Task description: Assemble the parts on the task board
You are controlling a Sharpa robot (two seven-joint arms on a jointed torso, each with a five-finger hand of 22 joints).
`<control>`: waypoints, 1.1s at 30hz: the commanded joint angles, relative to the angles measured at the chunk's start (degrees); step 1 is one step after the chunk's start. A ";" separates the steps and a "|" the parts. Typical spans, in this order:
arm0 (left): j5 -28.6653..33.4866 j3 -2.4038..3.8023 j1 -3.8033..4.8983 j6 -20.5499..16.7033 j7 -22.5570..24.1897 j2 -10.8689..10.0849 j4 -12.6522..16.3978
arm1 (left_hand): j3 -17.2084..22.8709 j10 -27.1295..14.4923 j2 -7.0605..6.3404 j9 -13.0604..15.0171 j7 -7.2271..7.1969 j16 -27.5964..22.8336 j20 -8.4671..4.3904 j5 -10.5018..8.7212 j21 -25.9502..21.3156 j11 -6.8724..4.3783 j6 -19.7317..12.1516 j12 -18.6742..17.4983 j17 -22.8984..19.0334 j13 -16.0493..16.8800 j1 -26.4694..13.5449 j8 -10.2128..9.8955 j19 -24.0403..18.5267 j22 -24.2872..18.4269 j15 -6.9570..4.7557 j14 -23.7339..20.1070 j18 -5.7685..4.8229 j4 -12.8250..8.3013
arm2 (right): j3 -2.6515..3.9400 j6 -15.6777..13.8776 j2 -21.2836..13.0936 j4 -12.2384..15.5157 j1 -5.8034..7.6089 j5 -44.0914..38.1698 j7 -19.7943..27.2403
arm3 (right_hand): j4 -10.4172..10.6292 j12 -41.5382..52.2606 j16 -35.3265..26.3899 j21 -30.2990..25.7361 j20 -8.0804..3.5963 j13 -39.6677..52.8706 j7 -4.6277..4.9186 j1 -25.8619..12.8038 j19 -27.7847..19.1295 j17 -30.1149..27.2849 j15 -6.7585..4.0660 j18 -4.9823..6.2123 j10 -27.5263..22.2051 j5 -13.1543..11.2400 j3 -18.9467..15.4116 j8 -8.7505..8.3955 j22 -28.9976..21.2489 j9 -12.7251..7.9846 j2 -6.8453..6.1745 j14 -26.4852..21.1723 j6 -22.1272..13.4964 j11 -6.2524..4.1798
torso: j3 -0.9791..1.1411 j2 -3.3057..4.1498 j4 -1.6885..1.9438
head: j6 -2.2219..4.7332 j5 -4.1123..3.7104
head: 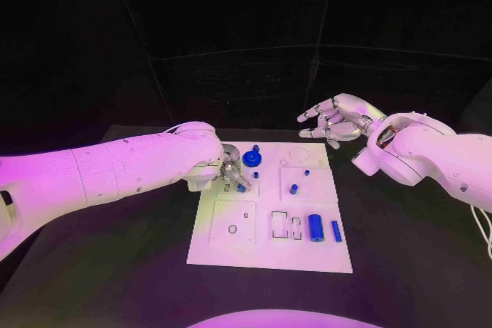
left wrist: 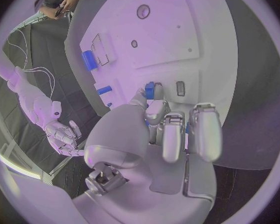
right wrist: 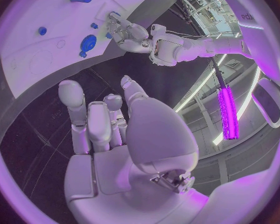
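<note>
Left hand [head: 230,170] pinching a small blue part [left wrist: 150,90] on the task board [head: 269,253].
Right hand [head: 335,119] held clear past the board's 1 o'clock corner, fingers apart, holding nothing.

Nothing legible anywhere. The board [head: 271,246] carries only outlines and small marks, no letters or numbers that can be made out. In the right wrist view a pale panel at the rim bears a few faint characters, too small and bent to read.
</note>
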 commanded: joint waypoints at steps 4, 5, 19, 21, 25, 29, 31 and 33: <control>2.62 -0.08 -0.03 -3.48 1.51 -1.24 0.93 | 16.19 0.07 -2.25 0.90 0.49 0.18 -0.12 1.15 -0.17 -0.35 -0.52 -0.81 15.09 -0.33 -0.15 -0.10 0.68 -0.09 0.13 6.15 -1.04 -5.38 | 0.04 0.71 0.14 -0.23 0.14 -0.16 0.21 | -0.27 -0.22 -0.24 -0.37 -0.08 -0.11 0.06 0.60 -0.19 -0.10 -0.38 0.86 -0.36 0.29 -0.01 0.27 -0.08 -0.03 0.15 0.06 -0.48 -0.13 | 0.00 -0.02 0.03 | -0.03 -0.02; 2.85 -0.08 -0.03 -4.19 1.75 -1.52 1.17 | 22.17 0.26 -4.11 1.65 0.89 0.18 -0.03 1.08 -0.24 -0.52 -0.52 -0.91 15.09 -0.40 -2.86 0.40 0.68 -0.09 0.38 6.15 -1.01 -5.73 | 0.04 0.74 0.15 -0.27 0.14 -0.16 0.21 | -0.26 -0.26 -0.26 -0.42 -0.08 -0.17 0.06 0.59 -0.20 -0.11 -0.39 0.87 -0.39 0.31 -0.01 0.30 -0.14 -0.02 0.17 0.06 -0.45 -0.13 | 0.00 -0.03 0.03 | -0.05 -0.02; 2.48 -0.10 -0.43 -13.42 4.14 -5.00 5.07 | 39.97 0.70 -10.26 5.23 0.37 0.18 0.11 0.72 -0.43 -0.10 -1.01 -1.23 15.09 -1.07 -12.37 2.96 0.75 0.04 0.09 6.15 -1.02 -8.23 | 0.03 1.07 0.23 -0.68 0.13 -0.16 0.26 | -0.14 -0.28 -0.32 -0.58 -0.08 -0.25 0.07 0.42 -0.23 -0.15 -0.39 0.88 -0.40 0.35 -0.07 0.38 -0.32 -0.01 0.22 0.07 -0.41 -0.12 | 0.07 -0.08 0.11 | -0.13 0.30; 1.92 -0.11 -0.72 -14.65 4.24 -5.39 5.66 | 39.99 0.70 -10.27 5.24 0.37 0.18 0.11 0.72 -0.44 -0.10 -1.01 -1.24 15.09 -1.08 -12.38 2.97 0.75 0.03 0.09 6.15 -1.01 -8.23 | 0.03 1.10 0.18 -0.72 0.13 -0.16 0.27 | -0.13 -0.28 -0.32 -0.58 -0.08 -0.25 0.07 0.42 -0.23 -0.15 -0.39 0.88 -0.40 0.35 -0.07 0.38 -0.32 -0.01 0.22 0.07 -0.41 -0.12 | 0.09 -0.10 0.16 | -0.18 0.36; -1.17 -0.13 -1.76 -17.47 4.36 -5.91 6.85 | 40.32 0.58 -10.44 5.39 0.35 0.18 0.09 0.70 -0.48 -0.11 -1.01 -1.49 15.09 -1.43 -12.66 3.08 0.74 -0.01 0.07 6.15 -1.00 -8.32 | 0.03 1.12 0.01 -0.79 0.13 -0.16 0.25 | 0.03 -0.30 -0.40 -0.72 -0.09 -0.36 0.06 0.19 -0.23 -0.20 -0.38 0.89 -0.41 0.36 -0.17 0.45 -0.46 -0.01 0.26 0.08 -0.42 -0.11 | 0.16 -0.08 0.53 | -0.27 0.23; -3.02 -0.13 -2.61 -19.07 4.42 -5.94 7.21 | 40.34 0.57 -10.46 5.41 0.35 0.18 0.09 0.70 -0.49 -0.11 -1.01 -1.50 15.09 -1.44 -12.68 3.09 0.73 -0.03 0.07 6.15 -1.00 -8.32 | 0.03 1.13 -0.07 -0.89 0.13 -0.16 0.26 | 0.03 -0.30 -0.40 -0.72 -0.09 -0.36 0.06 0.19 -0.23 -0.20 -0.38 0.89 -0.41 0.36 -0.17 0.45 -0.46 -0.01 0.26 0.08 -0.42 -0.11 | 0.17 -0.09 0.73 | -0.40 0.08; -3.92 -0.13 -3.12 -19.98 4.45 -5.89 7.23 | 40.34 0.57 -10.46 5.41 0.35 0.18 0.09 0.70 -0.49 -0.11 -1.01 -1.50 15.09 -1.44 -12.68 3.09 0.73 -0.03 0.07 6.15 -1.00 -8.32 | 0.03 1.13 -0.10 -0.95 0.13 -0.16 0.26 | 0.03 -0.30 -0.40 -0.72 -0.09 -0.36 0.06 0.19 -0.23 -0.20 -0.38 0.89 -0.41 0.36 -0.17 0.45 -0.46 -0.01 0.26 0.08 -0.42 -0.11 | 0.20 -0.09 0.84 | -0.49 0.00; -4.54 -0.13 -3.55 -20.73 4.47 -5.83 7.17 | 40.46 0.62 -10.56 5.48 0.33 0.18 0.09 0.68 -0.45 -0.13 -0.98 -1.47 15.09 -1.42 -12.84 3.15 0.76 0.05 0.07 6.15 -1.01 -8.33 | 0.03 1.13 -0.12 -0.99 0.13 -0.16 0.25 | 0.03 -0.30 -0.40 -0.72 -0.09 -0.36 0.06 0.19 -0.23 -0.20 -0.38 0.89 -0.41 0.36 -0.17 0.45 -0.46 -0.01 0.26 0.08 -0.42 -0.11 | 0.20 -0.07 0.79 | -0.46 -0.05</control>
